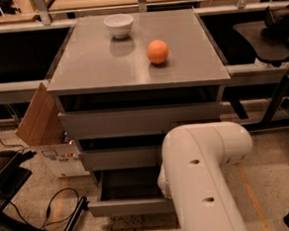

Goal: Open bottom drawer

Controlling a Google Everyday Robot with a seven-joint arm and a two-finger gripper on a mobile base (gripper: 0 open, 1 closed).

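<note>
The grey cabinet (136, 71) has three flat handleless drawers. The bottom drawer (126, 206) stands pulled out toward me, and its shallow grey tray (125, 184) shows behind its front panel. The two wider drawer fronts, top (135, 120) and middle (118, 158), are pushed in. My white arm (203, 178) reaches down in front of the cabinet's lower right and covers the right end of the bottom drawer. My gripper is hidden behind the arm, down by that drawer.
A white bowl (119, 25) and an orange (158, 52) sit on the cabinet top. An open cardboard box (42, 122) leans at the cabinet's left. A black cable (54, 206) and a black stand (23, 228) lie on the floor at left. A black chair (270, 39) stands at right.
</note>
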